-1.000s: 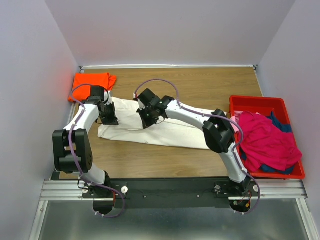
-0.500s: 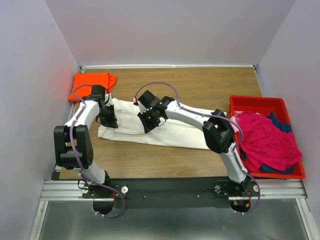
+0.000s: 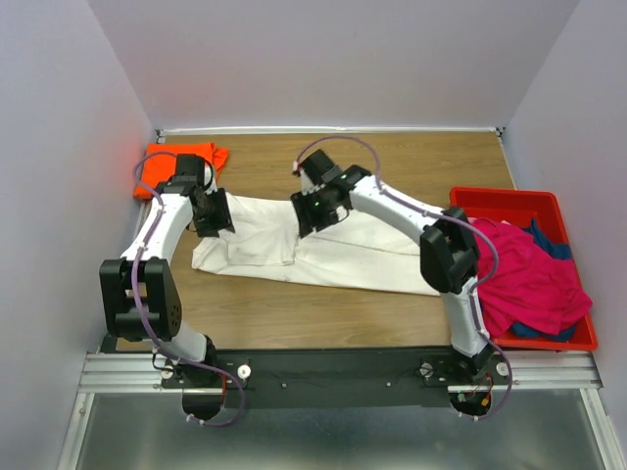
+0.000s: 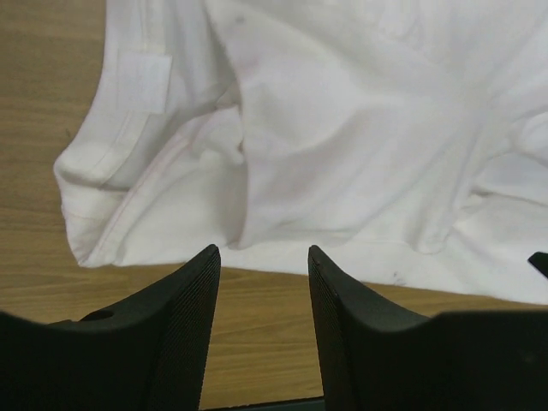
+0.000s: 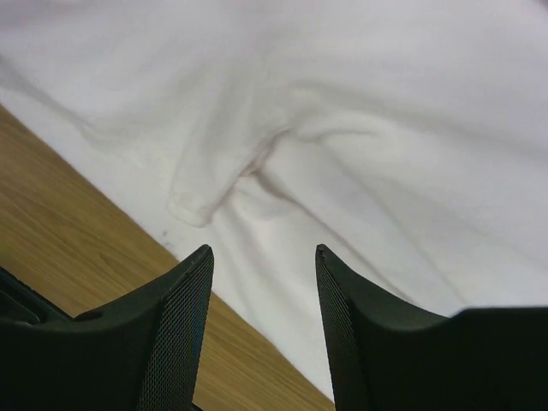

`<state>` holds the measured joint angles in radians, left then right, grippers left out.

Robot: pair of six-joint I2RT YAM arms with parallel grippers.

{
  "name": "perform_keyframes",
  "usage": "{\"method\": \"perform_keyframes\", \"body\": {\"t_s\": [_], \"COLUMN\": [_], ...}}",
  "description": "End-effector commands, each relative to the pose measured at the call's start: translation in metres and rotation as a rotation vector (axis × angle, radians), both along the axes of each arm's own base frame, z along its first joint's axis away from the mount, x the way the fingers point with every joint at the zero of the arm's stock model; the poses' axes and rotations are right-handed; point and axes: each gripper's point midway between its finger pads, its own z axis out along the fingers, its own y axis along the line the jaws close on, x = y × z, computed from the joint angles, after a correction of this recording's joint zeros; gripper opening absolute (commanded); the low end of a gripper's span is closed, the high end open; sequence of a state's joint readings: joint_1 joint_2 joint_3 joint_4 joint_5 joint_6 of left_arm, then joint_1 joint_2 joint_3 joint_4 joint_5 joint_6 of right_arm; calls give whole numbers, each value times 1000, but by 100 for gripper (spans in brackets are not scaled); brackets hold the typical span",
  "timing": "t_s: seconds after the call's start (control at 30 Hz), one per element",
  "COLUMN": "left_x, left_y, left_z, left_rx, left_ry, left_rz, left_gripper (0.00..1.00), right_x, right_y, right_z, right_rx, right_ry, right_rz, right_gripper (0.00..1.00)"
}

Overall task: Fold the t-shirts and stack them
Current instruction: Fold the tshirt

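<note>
A large cream-white t-shirt (image 3: 362, 250) lies spread across the middle of the wooden table, its left part folded over itself. My left gripper (image 3: 213, 217) hovers over the shirt's left end, open and empty. In the left wrist view this gripper (image 4: 262, 254) frames bare wood just off the white cloth (image 4: 342, 128). My right gripper (image 3: 315, 213) is over the shirt's upper middle, also open and empty. Seen from the right wrist, that gripper (image 5: 264, 250) has the white cloth (image 5: 385, 128) lying flat below it. An orange t-shirt (image 3: 201, 152) sits folded at the back left, partly behind my left arm.
A red plastic bin (image 3: 500, 196) stands at the right edge, heaped with a magenta t-shirt (image 3: 524, 274) and a dark blue one (image 3: 549, 240). Bare wood (image 3: 411, 162) stretches behind the white shirt. Walls close in the left, back and right.
Both grippers have gone from shut to open and let go of the white cloth. The right gripper has moved back and to the right, the left one slightly back. The folded flap now lies flat.
</note>
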<state>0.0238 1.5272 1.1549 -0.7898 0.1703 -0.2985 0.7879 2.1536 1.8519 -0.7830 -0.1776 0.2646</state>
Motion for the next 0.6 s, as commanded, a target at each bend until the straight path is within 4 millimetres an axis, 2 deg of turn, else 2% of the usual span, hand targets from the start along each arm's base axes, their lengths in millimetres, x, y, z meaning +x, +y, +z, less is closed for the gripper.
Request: {"method": "perform_keyframes", "body": {"t_s": [0.0,0.03,0.07,0.1,0.13,0.2,0.23,0.27,0.33,0.37,0.47,0.5,0.57], "left_x": [47,51,62,66,71,74,75,77,78,81,92,92,100], "left_y": [-30,-44,-54,-63,-81,-95,-100,-107,-111,-114,-120,-122,-123], "left_z": [32,22,27,23,14,3,-9,-12,-26,-26,-35,-46,-51], "left_rx": [-48,-56,-72,-79,-97,-121,-133,-156,-174,-182,-188,-183,-167], "left_ry": [-148,-123,-143,-136,-119,-97,-66,-65,-28,-32,-33,-6,-7], "left_rz": [-27,-60,-80,-100,-148,-183,-193,-211,-219,-227,-243,-257,-267], "left_gripper": [54,54,54,53,54,54,54,54,53,54,54,54,53], "right_x": [44,51,63,69,77,84,83,89,90,88,83,80,72], "right_y": [-51,-61,-79,-88,-104,-119,-129,-140,-152,-166,-188,-191,-198], "right_z": [24,24,23,21,19,14,6,3,-9,-26,-50,-54,-62], "right_rx": [1,-9,-24,-36,-49,-61,-79,-78,-90,-112,-131,-133,-142], "right_ry": [-41,-53,-62,-67,-73,-72,-59,-65,-60,-40,5,19,40], "right_rz": [-158,-167,-206,-219,-238,-261,-267,-287,-296,-320,-366,-377,-389], "right_gripper": [58,58,58,58,58,58,58,58,59,59,58,58,58]}}
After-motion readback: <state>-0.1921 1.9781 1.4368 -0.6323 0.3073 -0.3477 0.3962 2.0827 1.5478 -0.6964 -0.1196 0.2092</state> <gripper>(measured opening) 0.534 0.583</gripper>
